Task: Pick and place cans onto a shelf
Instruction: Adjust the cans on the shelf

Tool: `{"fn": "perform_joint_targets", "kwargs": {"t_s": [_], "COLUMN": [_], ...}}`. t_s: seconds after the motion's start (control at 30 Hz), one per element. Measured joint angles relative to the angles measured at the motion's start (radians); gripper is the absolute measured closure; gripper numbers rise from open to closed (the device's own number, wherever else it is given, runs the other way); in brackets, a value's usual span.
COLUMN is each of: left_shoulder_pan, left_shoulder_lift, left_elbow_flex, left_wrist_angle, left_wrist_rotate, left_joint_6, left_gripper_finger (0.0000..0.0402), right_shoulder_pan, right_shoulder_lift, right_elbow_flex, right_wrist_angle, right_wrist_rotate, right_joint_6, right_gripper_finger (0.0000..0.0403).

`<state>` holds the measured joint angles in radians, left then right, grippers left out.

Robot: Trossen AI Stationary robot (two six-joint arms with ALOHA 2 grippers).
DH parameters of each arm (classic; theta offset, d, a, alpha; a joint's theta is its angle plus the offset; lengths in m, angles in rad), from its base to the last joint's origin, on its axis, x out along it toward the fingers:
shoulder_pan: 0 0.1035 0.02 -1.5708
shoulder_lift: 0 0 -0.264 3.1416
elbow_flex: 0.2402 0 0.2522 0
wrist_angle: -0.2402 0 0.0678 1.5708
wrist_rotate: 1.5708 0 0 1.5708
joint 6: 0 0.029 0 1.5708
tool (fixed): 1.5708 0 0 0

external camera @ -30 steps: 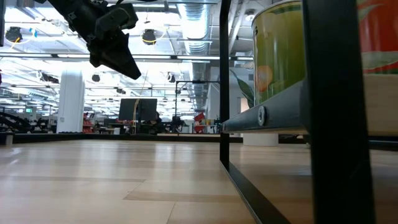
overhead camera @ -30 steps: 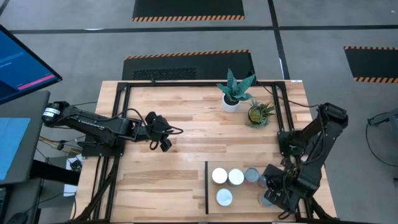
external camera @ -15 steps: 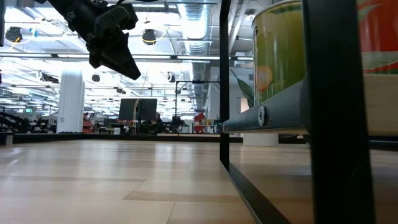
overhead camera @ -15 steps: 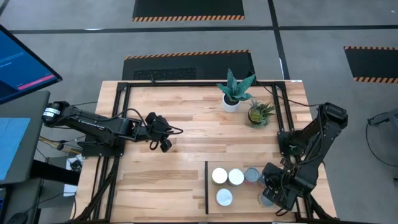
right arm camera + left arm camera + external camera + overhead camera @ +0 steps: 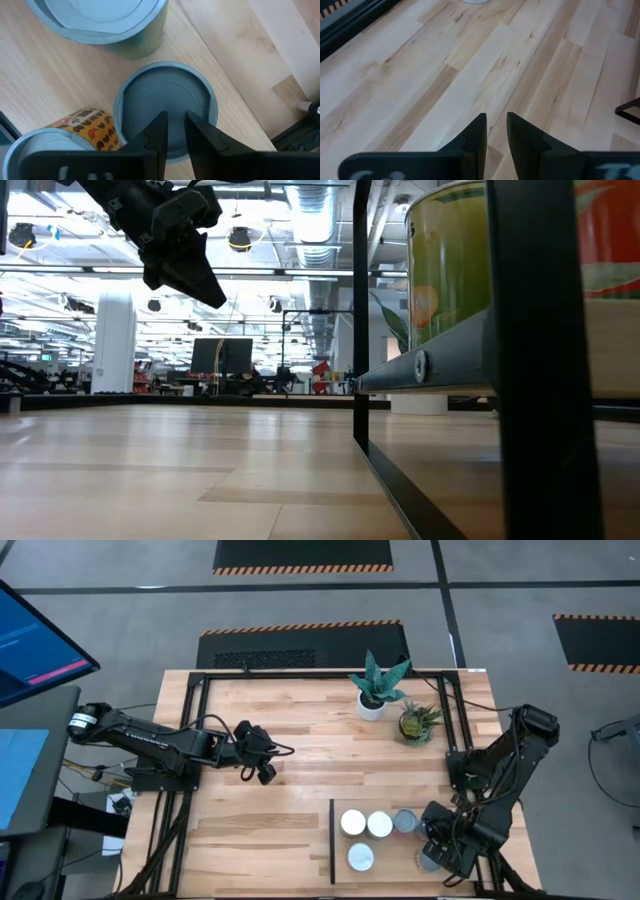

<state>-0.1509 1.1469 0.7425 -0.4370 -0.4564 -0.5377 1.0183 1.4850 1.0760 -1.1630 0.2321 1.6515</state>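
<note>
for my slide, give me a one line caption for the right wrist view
Right pincer, its fingers nearly together and holding nothing, poised above a grey-topped can on the shelf, two more cans beside it.

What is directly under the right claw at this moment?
The right claw, fingers nearly together and holding nothing, hangs over a blue-grey can top on the shelf. Two more cans flank it; its fingers cover part of the lid, and its label is hidden.

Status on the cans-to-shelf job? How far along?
Done: at least four short round tins, three of them white-topped, stand on the light-wood shelf panel. In hand: nothing. The right pincer hovers above a grey-topped tin there and grips none. The left pincer waits over the planked tabletop. Left: no tin shows off the shelf, so probably little.
</note>
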Motion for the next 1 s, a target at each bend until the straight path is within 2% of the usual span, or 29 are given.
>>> {"fn": "perform_joint_targets", "kwargs": {"t_s": [0.43,0.67,0.77,1.0], "left_shoulder_pan": [0.000,0.000,0.000,0.000], "left_shoulder_lift": [0.000,0.000,0.000,0.000], "left_elbow_flex": [0.000,0.000,0.000,0.000], "left_wrist_angle": [0.000,0.000,0.000,0.001], "left_wrist_rotate": [-0.001,-0.001,-0.001,-0.001], "left_joint_6": [0.001,-0.002,-0.005,-0.008], "left_gripper_finger": [0.0340,0.0340,0.0340,0.0340], "right_shoulder_pan": [0.000,0.000,-0.004,-0.091], "right_shoulder_lift": [0.000,0.000,-0.001,0.000], "right_elbow_flex": [0.076,0.163,0.185,0.163], "right_wrist_angle": [-0.066,-0.146,-0.128,0.001], "right_wrist_rotate": [0.054,0.189,0.269,0.265], "right_joint_6": [-0.030,-0.038,-0.080,-0.255], "right_gripper_finger": [0.0310,0.0310,0.0310,0.0310]}}
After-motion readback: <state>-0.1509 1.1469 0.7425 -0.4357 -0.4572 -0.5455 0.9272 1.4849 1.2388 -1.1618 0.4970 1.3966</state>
